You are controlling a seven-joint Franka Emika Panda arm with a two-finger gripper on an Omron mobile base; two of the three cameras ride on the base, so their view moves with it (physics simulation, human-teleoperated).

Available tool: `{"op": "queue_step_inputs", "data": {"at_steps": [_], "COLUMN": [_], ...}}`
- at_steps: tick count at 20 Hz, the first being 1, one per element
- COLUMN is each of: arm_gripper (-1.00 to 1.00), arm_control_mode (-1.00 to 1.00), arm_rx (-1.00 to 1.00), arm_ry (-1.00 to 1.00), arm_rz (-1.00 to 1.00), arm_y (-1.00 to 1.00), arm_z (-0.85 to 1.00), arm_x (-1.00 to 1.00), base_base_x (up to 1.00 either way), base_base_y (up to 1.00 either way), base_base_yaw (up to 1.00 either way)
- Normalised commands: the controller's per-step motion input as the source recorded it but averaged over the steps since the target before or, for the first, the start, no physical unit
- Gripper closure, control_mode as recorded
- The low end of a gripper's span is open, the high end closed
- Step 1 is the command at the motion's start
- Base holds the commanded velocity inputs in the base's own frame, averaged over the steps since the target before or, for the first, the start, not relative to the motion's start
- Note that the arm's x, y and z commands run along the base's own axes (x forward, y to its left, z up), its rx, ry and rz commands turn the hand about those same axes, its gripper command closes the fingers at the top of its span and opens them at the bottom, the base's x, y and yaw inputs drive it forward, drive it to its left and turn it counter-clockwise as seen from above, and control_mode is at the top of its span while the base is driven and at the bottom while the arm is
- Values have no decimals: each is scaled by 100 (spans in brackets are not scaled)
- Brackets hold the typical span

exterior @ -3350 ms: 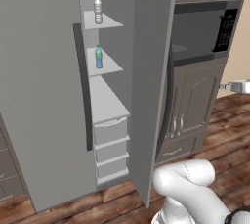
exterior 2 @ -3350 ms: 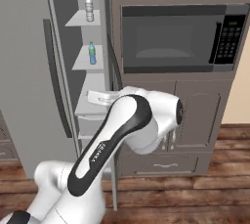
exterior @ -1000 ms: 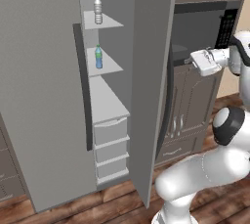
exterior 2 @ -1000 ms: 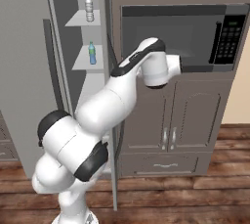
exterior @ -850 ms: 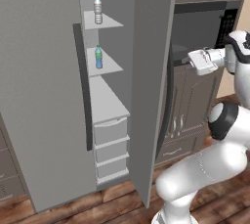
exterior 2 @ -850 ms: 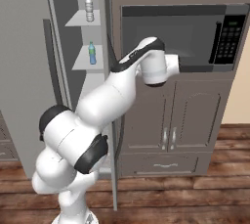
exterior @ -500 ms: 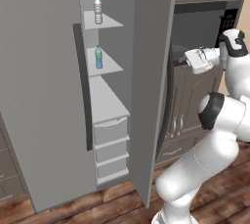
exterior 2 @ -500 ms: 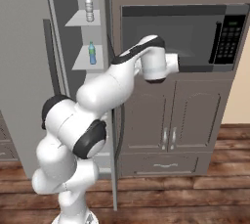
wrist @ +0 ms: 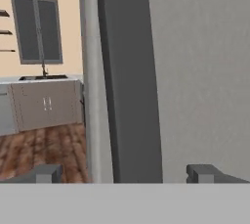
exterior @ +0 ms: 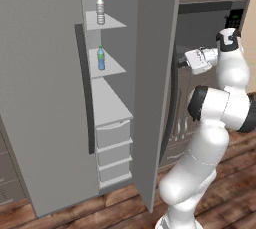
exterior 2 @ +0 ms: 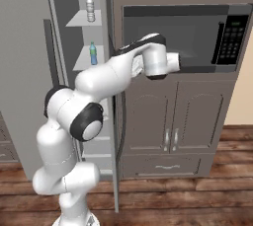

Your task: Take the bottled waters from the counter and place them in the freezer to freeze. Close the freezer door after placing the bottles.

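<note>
Left base view: clear bottle (exterior: pixel 100 10) on top freezer (exterior: pixel 45 93) shelf, blue bottle (exterior: pixel 101 58) one shelf below, door open. Right base view: same bottles. Hand view: claw (wrist: pixel 124 173) spread wide, dark door handle (wrist: pixel 129 81) between its tips.

Flat, even rendered light fills all three views, with no glare and only faint shading inside the freezer (exterior: pixel 107 63). Edges look soft and slightly pixelated; the door handle (wrist: pixel 129 81) close to the hand camera appears blurred.
</note>
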Motion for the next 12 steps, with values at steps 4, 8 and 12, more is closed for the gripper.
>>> {"op": "queue_step_inputs", "data": {"at_steps": [4, 8, 12], "arm_gripper": [-100, -100, -100], "arm_control_mode": [-100, -100, -100], "arm_rx": [0, 0, -1], "arm_ry": [0, 0, 0], "arm_rz": [0, 0, 0], "arm_y": [3, 21, 62], "arm_z": [-6, 0, 0], "arm_x": [18, 0, -4], "base_base_x": [0, 0, 0], "base_base_y": [0, 0, 0], "base_base_yaw": [0, 0, 0]}}
